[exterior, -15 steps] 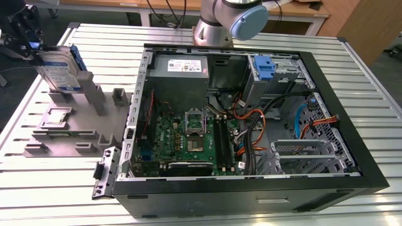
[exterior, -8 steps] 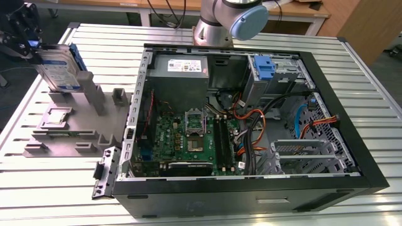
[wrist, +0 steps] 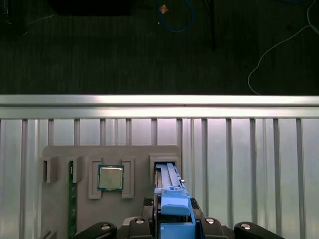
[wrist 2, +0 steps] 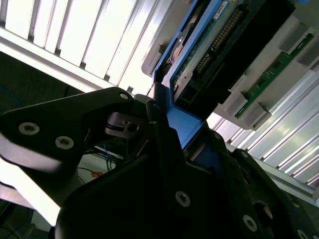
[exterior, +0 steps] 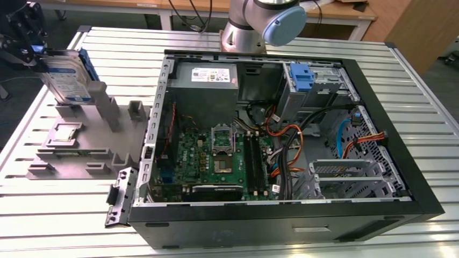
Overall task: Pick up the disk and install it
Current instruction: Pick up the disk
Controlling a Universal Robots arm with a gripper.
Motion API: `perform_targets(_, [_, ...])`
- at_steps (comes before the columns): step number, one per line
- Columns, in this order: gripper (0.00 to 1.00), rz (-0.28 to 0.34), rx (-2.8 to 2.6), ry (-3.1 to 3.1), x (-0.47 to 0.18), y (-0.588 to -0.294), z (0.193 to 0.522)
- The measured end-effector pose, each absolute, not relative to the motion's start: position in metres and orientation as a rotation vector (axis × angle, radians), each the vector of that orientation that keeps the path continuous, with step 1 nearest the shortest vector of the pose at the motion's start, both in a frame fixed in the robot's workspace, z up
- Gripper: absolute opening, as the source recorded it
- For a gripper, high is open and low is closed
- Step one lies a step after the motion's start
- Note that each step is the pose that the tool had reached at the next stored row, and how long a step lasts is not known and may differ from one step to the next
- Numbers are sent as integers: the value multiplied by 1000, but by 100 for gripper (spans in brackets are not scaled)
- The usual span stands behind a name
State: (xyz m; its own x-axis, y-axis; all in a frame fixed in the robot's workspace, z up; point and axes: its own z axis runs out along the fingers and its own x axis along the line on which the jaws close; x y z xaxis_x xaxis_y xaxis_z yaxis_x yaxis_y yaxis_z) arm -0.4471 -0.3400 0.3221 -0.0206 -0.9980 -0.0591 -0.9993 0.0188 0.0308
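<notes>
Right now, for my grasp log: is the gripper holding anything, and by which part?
Yes. The gripper is shut on the disk, held upright; the hold is at its upper end, on the blue carrier rail.

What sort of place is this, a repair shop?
Likely a robotics lab bench: an open black desktop computer case lies on a ribbed aluminium table, and a black gripper holds a silver blue-railed hard drive at a grey plastic fixture.

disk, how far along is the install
Done: the gripper is shut on the disk. In hand: the disk stands upright at the grey holder, at the exterior view's left. Left: it is not yet in the open computer case.
</notes>
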Motion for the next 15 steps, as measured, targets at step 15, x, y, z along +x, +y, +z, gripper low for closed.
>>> perform_targets(15, [37, 99, -2184, 2227, -447, -340, 326])
